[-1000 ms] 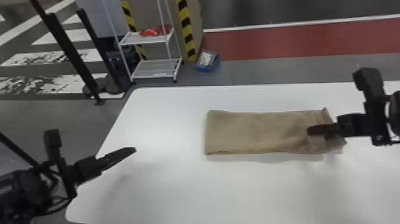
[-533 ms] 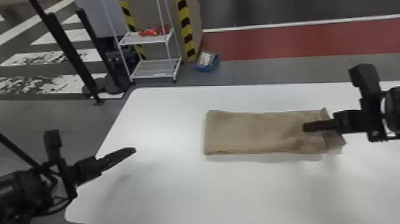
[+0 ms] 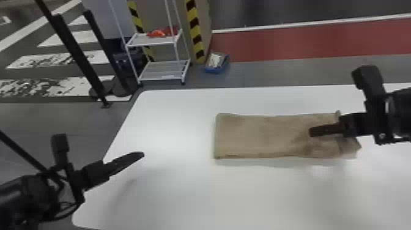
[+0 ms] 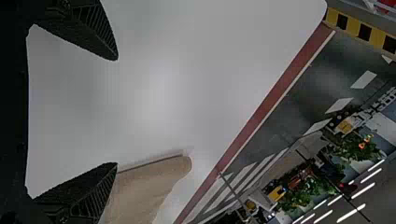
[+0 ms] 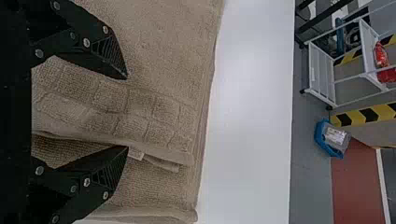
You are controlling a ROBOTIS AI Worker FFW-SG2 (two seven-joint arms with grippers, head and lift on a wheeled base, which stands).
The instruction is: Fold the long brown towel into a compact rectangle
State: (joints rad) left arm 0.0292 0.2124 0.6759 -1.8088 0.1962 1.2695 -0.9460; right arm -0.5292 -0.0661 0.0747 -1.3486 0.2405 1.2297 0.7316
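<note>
No readable text or labels

Left arm [image 3: 27, 195] and right arm [image 3: 399, 113] hold their jaws spread.

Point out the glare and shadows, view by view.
Head view: pale glare on the white table left of the towel, a smaller bright spot off its near edge toward the right end, soft shadow along that edge, faint shading near the left pincer; left wrist view: soft bright patch on the table beyond that pincer's fingertips; right wrist view: dark shadow under the towel's turned-over flap.
</note>
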